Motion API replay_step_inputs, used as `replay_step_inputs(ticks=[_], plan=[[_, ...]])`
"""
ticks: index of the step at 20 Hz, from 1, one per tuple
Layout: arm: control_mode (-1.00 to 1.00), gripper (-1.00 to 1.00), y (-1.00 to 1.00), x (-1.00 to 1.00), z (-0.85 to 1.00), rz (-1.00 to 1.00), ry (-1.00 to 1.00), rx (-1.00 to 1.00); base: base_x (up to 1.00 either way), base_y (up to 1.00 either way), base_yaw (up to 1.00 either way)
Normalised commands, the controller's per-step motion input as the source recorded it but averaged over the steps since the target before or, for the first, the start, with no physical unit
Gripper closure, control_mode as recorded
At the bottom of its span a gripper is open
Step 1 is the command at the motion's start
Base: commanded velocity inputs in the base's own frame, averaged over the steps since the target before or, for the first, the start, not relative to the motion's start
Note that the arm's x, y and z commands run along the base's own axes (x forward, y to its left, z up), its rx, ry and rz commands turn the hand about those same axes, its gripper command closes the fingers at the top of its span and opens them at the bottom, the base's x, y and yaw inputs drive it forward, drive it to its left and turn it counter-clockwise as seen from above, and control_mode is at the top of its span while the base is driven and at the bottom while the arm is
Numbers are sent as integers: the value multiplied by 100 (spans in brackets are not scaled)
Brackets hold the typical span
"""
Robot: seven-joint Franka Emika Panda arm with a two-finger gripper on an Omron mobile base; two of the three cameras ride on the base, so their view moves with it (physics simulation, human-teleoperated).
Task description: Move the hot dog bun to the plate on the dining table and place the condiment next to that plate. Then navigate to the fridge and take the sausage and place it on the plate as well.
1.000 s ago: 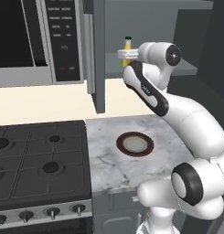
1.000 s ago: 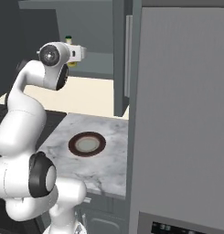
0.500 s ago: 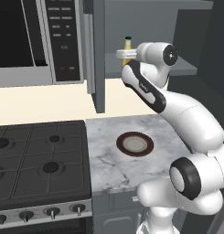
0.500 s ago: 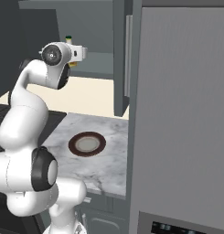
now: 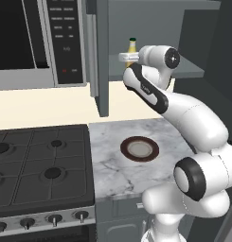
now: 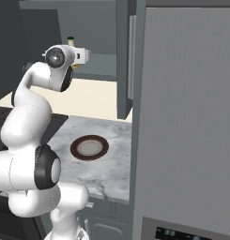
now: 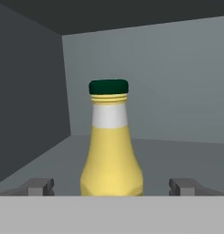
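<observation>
Nearest to you in the hand view, your fingers [image 7: 111, 187] stand wide apart, one tip [image 7: 40, 186] low at the left and the other low at the right, and they hold nothing. Between the two tips, roughly centred, stands the condiment bottle [image 7: 111, 151]. It is upright, pale yellow, with a white band at the neck and a dark green cap. Neither tip touches it; a gap shows on both sides. The bottle stands on a grey shelf [image 7: 177, 157] inside an open cabinet, with a grey side wall to the left of the fingers and the back wall beyond the bottle.

In the left base view, your hand [image 5: 129, 57] is raised to the cabinet shelf, with the bottle's yellow neck and green cap [image 5: 132, 46] just beyond it. The open cabinet door [image 5: 101, 56] hangs to the left of the hand.

Well below the fingers lies the marble worktop [image 5: 112, 165]. On it rests a round plate [image 5: 139, 149] with a dark brown rim and a pale centre, bare on top. Left of the worktop is a black stove [image 5: 37, 165] with four burners, and above the stove a microwave [image 5: 37, 42].

In the right base view, a tall grey fridge [image 6: 187, 117] stands to the right of the worktop.
</observation>
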Motion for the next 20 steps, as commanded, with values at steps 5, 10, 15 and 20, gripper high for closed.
replay_step_inputs(ticks=[5,10,15,20], plan=[[-100,-100,2,15,-10,0,0,0,0,0,0],[-100,-100,2,17,-11,0,0,0,0,0,0],[-100,100,2,13,-8,0,0,0,0,0,0],[-100,100,0,5,0,0,3,0,0,0,0]])
